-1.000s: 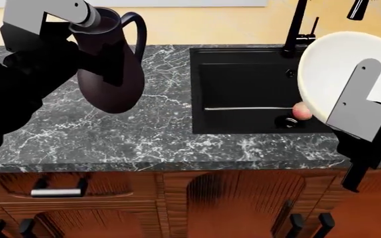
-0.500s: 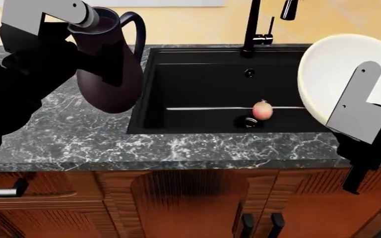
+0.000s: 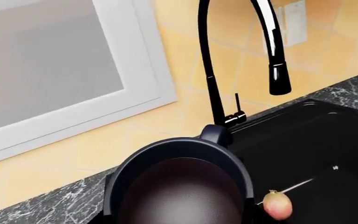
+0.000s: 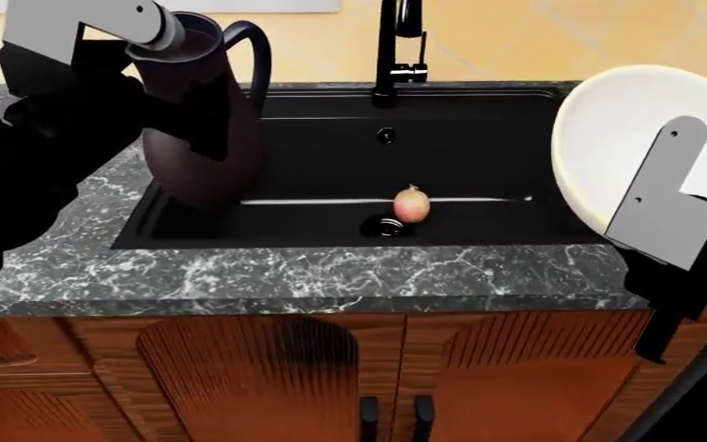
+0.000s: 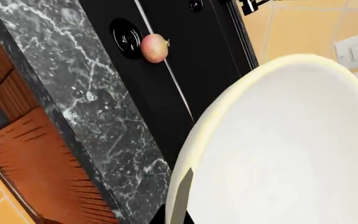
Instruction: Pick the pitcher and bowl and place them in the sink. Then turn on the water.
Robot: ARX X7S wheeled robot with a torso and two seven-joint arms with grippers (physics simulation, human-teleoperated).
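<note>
Meanwhile, the sink (image 4: 477, 147) had shifted leftward beneath the raised pitcher (image 4: 200, 120) and bowl (image 4: 630, 138), each grasped by its tool, favouring placement.

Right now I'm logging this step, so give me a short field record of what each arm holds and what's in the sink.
left gripper: holds the dark brown-purple glossy pitcher, lifted at the basin's left end
right gripper: holds the wide cream-white bowl, tilted
glossy black sink: small red-yellow onion beside the round drain
tall black faucet: no stream visible
</note>
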